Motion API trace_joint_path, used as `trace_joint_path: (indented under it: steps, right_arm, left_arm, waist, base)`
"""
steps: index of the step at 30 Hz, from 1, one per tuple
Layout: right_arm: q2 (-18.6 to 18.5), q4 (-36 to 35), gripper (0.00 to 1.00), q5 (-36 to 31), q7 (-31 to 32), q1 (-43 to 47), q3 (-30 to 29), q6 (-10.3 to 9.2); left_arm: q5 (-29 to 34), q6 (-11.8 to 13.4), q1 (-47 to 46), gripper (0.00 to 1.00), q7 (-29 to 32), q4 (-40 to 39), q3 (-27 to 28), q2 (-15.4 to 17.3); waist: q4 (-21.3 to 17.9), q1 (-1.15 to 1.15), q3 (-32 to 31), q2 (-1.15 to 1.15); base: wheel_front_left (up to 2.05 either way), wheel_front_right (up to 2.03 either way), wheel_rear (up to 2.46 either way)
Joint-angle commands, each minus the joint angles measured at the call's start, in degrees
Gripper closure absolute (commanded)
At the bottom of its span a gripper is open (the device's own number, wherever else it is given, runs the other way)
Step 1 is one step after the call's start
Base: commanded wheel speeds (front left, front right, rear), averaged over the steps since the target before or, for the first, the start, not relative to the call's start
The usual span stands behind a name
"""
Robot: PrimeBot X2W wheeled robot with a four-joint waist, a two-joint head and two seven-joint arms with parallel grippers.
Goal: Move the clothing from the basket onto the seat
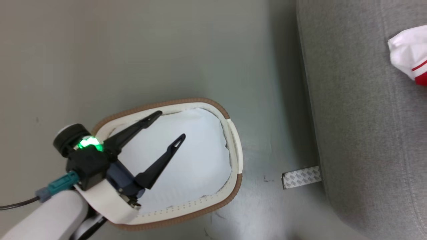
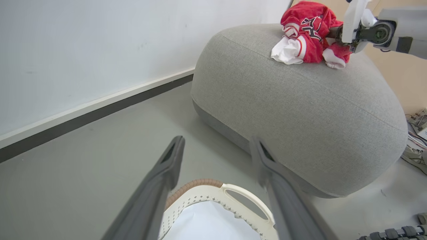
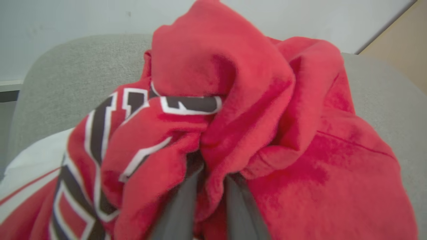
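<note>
The clothing, a red jersey with white trim and dark lettering, lies bunched on top of the grey seat. My right gripper is shut on a fold of the clothing, fingertips buried in the cloth. In the head view a corner of the clothing shows on the seat at the right edge. My left gripper hangs open above the basket, holding nothing. A plain pale cloth lies inside the basket. The left wrist view looks past my open left gripper over the basket's rim.
The basket stands on grey floor just left of the seat. A strip of patterned tape lies on the floor at the seat's base. A white wall with a dark baseboard runs behind. Cables lie beyond the seat.
</note>
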Motion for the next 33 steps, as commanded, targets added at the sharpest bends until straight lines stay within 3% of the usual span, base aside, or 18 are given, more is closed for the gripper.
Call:
trace_joint_path:
  steps: [1,4,10,16,20,27,33]
  right_arm:
    - [-1.0,1.3,0.0,-0.4,-0.1,0.0,0.5,-0.12]
    - [-2.8,3.0,0.0,0.8,0.6,0.5,3.4,-0.12]
    - [-10.7,3.4,0.0,4.4,1.7,4.6,12.2,-0.13]
    - [-18.3,-1.9,0.0,10.5,3.9,8.0,19.0,-0.12]
    - [-20.5,-6.7,0.0,15.2,3.0,9.5,22.2,-0.12]
    - [-18.1,-15.7,0.0,18.0,0.8,12.9,26.3,-0.12]
    - [-10.8,-23.3,0.0,17.8,-3.7,21.7,25.3,-0.12]
  left_arm:
    - [-0.6,-0.1,0.4,0.0,-0.2,0.6,-0.2,-0.7]
    - [-0.6,-0.1,0.9,0.0,-0.4,1.8,-0.7,-2.4]
    - [-1.7,0.6,2.1,0.0,-0.5,5.9,-0.4,-6.9]
    - [-3.8,2.3,4.6,0.0,-0.5,10.0,2.6,-11.0]
    - [-5.3,2.8,6.4,0.0,-0.5,12.0,5.6,-13.8]
    - [-7.9,4.3,10.1,0.0,-0.4,15.5,11.8,-16.7]
    - [-9.7,5.5,14.8,0.0,-0.4,17.6,18.0,-17.2]
  waist:
    - [0.0,-0.01,-2.1,0.0]
    - [0.0,-0.01,-5.4,0.0]
    - [1.1,-0.01,-15.2,0.0]
    - [2.4,-0.01,-25.2,0.0]
    - [4.0,-0.01,-30.5,0.0]
    - [7.5,-0.01,-36.7,0.0]
    - [9.5,-0.01,-40.1,0.0]
  base:
    - [0.0,0.0,0.0]
    - [0.0,0.0,0.0]
    - [0.0,0.0,0.0]
    - [0.0,0.0,0.0]
    - [0.0,0.0,0.0]
    - [0.0,0.0,0.0]
    - [0.0,0.0,0.0]
